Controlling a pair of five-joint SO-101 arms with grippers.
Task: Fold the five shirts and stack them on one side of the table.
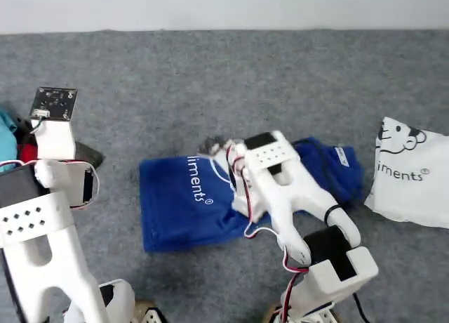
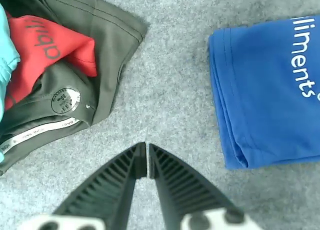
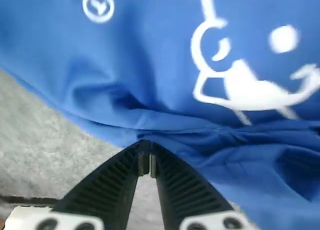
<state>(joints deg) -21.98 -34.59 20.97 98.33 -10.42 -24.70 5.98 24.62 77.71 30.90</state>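
Left hand [image 2: 148,154] closed, empty, near dark shirt [image 2: 112,55]; right wrist view: right hand [image 3: 144,151] pinches blue shirt [image 3: 150,65].

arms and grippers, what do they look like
The left arm and right arm are white angular shells with black motor blocks, small dotted holes and thin red, white and black cables. The left gripper and right gripper have black ribbed, tapering fingers on white bases.
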